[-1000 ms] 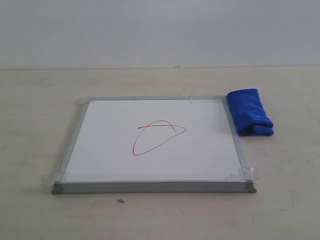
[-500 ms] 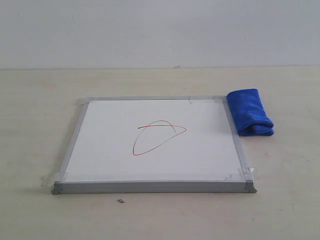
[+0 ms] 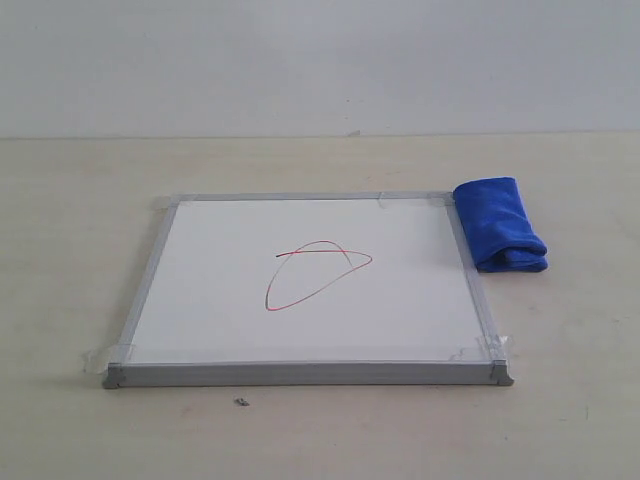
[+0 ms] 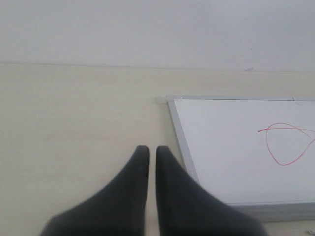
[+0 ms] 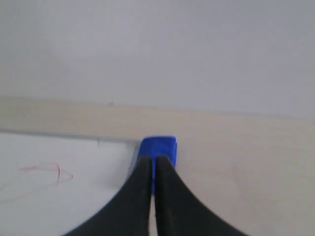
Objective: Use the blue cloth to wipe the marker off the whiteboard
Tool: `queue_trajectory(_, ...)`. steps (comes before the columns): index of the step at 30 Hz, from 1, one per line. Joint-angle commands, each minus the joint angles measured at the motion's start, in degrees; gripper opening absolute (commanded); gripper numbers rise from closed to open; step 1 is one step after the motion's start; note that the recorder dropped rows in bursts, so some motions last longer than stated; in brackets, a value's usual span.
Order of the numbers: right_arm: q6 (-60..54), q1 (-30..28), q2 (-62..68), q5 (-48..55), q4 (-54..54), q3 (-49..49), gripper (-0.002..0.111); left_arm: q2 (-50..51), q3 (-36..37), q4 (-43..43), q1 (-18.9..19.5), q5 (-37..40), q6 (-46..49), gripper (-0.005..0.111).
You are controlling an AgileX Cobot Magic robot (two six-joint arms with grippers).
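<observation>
The whiteboard (image 3: 310, 285) lies flat on the table, grey-framed, with the marker (image 3: 318, 271) drawn near its middle as a red looped outline with a short dark stroke. The blue cloth (image 3: 500, 224) is a folded bundle resting against the board's far right corner. Neither gripper shows in the exterior view. In the left wrist view my left gripper (image 4: 148, 150) is shut and empty, beside the whiteboard (image 4: 236, 147) and its marker (image 4: 288, 142). In the right wrist view my right gripper (image 5: 152, 160) is shut and empty, with the blue cloth (image 5: 158, 147) just beyond its tips.
The tan table (image 3: 80, 220) stretches around the board, with a pale wall behind. A tiny dark speck (image 3: 241, 402) lies in front of the board's near edge. Clear tape bits (image 3: 480, 348) hold the board's corners.
</observation>
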Motion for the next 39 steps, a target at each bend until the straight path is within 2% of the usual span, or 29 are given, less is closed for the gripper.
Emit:
queue_trajectory(1,-0.2,-0.2,8.0,3.2,-0.1,-2.5,0.000,-0.2,0.2,0.1,0.2,-0.4,0.1,0.005)
queue_trajectory(10,0.2,-0.2,11.3,-5.3,-0.1,-2.5,0.000,-0.2,0.2,0.1,0.2,-0.4,0.1,0.005)
queue_trajectory(18,0.4,-0.2,11.3,-8.4,-0.1,-2.5,0.000,-0.2,0.2,0.1,0.2,-0.4,0.1,0.005)
queue_trajectory(25,5.4,-0.2,13.5,-11.1,0.0,-2.5,0.000,-0.2,0.2,0.1,0.2,-0.4,0.1,0.005)
queue_trajectory(32,5.4,-0.2,29.3,-13.0,0.0,-4.1,0.000,-0.2,0.2,0.1,0.2,-0.4,0.1,0.005)
queue_trajectory(35,5.4,-0.2,39.6,-8.5,0.0,-9.2,0.000,-0.2,0.2,0.1,0.2,-0.4,0.1,0.005)
queue_trajectory(39,3.2,-0.2,51.7,0.7,0.0,-21.4,0.000,-0.2,0.2,0.1,0.2,-0.4,0.1,0.005)
